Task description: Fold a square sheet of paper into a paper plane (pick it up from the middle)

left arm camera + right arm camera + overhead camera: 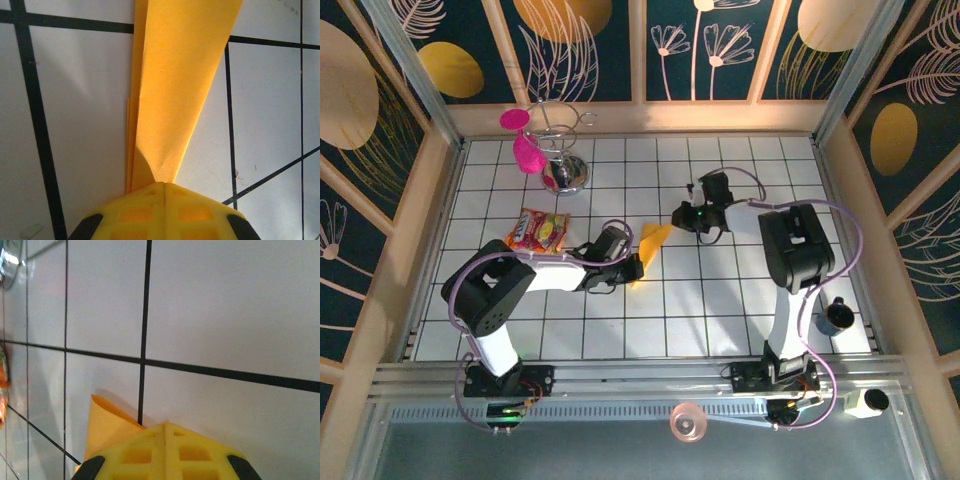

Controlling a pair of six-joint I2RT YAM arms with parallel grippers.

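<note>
The paper plane [651,248], an orange-yellow sheet folded into a slim pointed dart, hangs slanted just above the tiles at mid-table. My left gripper [637,269] is shut on its lower narrow end. In the left wrist view the paper plane [175,90] widens away from the closed yellow left gripper [165,184], with layered edges along its left side. My right gripper [678,221] is shut on the upper end. In the right wrist view a curled corner of the paper plane [105,425] shows left of the closed right gripper [165,424], and a tiny orange tip peeks at the seam.
A red-and-yellow snack packet [538,231] lies behind the left forearm. A metal stand [565,172] with pink pieces [527,152] stands at the back left. A dark cup [836,316] sits at the right edge. A pink roll [688,422] lies on the front rail.
</note>
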